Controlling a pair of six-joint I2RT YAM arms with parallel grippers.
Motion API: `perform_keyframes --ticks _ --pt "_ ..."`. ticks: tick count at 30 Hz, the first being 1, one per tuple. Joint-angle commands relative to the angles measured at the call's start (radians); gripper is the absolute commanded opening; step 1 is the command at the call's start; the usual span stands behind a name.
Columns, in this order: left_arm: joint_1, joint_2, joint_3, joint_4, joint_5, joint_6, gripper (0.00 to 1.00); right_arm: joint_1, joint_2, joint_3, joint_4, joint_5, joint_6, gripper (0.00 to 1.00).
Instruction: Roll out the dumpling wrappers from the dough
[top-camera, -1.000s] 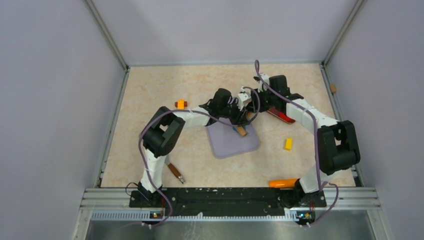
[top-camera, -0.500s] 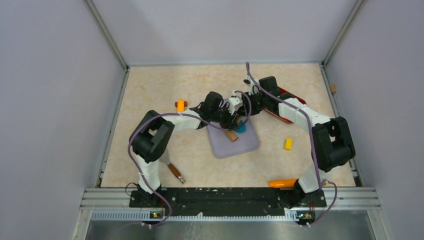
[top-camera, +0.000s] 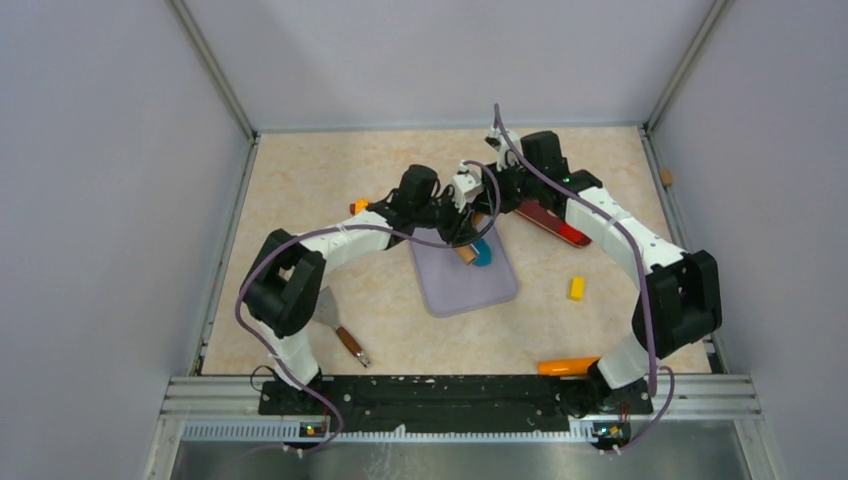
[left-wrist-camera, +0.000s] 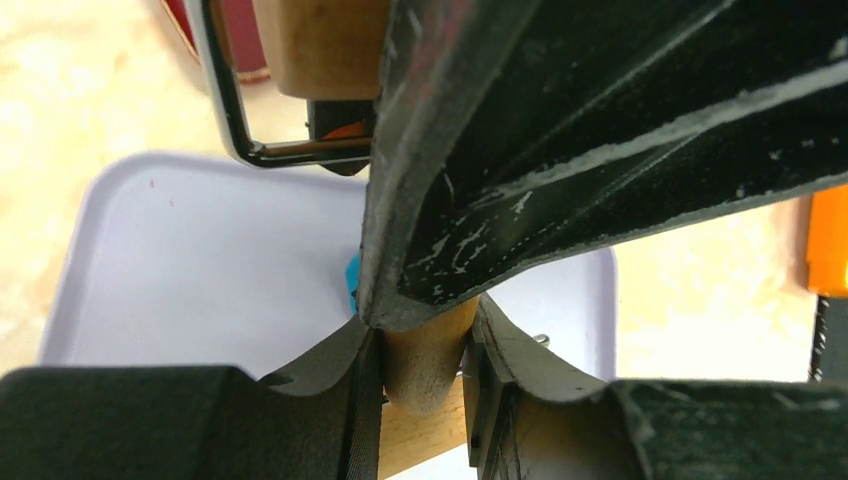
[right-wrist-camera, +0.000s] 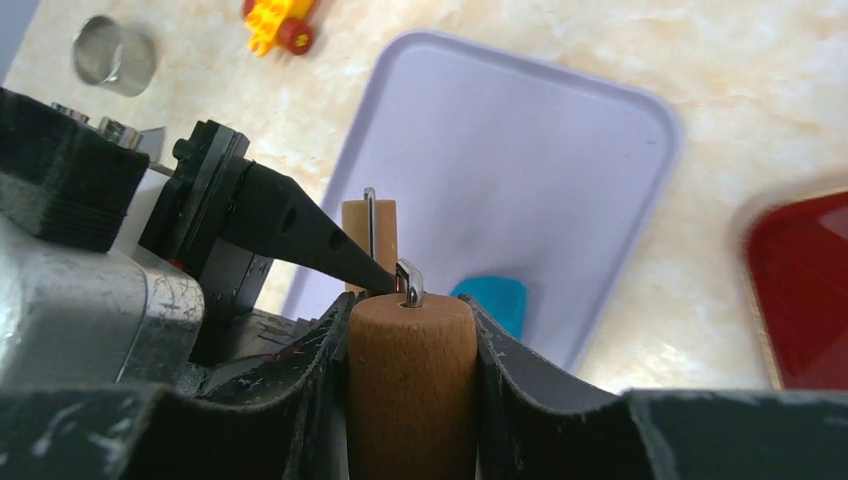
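Note:
The teal dough (top-camera: 483, 253) is a small flattened patch on the far part of the lavender mat (top-camera: 470, 285). The tan wooden roller (top-camera: 466, 254) is held up just to its left. My left gripper (top-camera: 458, 229) is shut on the wooden handle (left-wrist-camera: 424, 352). My right gripper (top-camera: 487, 206) is shut on the roller at the tool's other end (right-wrist-camera: 410, 380). In the right wrist view the dough (right-wrist-camera: 492, 301) shows past the roller on the mat (right-wrist-camera: 520, 160). In the left wrist view only a sliver of dough (left-wrist-camera: 352, 284) shows beside the right gripper's finger. No round wrappers are in view.
A red tray (top-camera: 556, 222) lies right of the grippers. An orange toy (top-camera: 360, 207) sits behind the left arm. A yellow brick (top-camera: 577, 288), an orange piece (top-camera: 566, 366) and a scraper (top-camera: 338, 322) lie nearer. A metal cup (right-wrist-camera: 115, 55) shows in the right wrist view.
Both grippers have lifted the roller off the mat, slightly back and to the left. The dough, hidden under the roller one second ago, now lies exposed on its right.

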Motion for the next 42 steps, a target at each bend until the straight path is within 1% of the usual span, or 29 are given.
perform_keyframes --ticks 1,8,17,19,22,29,42 --pt "0.015 0.086 0.127 0.044 -0.049 -0.056 0.0 -0.04 -0.042 -0.041 -0.111 0.186 -0.137 0.0" --pt "-0.014 0.236 0.233 0.06 -0.061 -0.07 0.0 -0.086 -0.026 -0.124 -0.079 0.247 -0.182 0.0" --pt "-0.058 0.391 0.239 0.12 -0.098 -0.117 0.0 -0.092 0.064 -0.204 -0.041 0.322 -0.207 0.0" --pt "-0.058 0.414 0.249 0.131 -0.102 -0.172 0.0 -0.097 0.074 -0.211 -0.038 0.336 -0.211 0.0" --pt "-0.06 0.432 0.256 0.149 -0.109 -0.199 0.0 -0.104 0.083 -0.214 -0.035 0.356 -0.211 0.0" --pt "-0.064 0.471 0.297 0.164 -0.117 -0.202 0.0 -0.124 0.085 -0.228 -0.022 0.378 -0.215 0.0" --pt "-0.068 0.504 0.347 0.18 -0.114 -0.267 0.0 -0.139 0.073 -0.245 -0.011 0.413 -0.234 0.0"
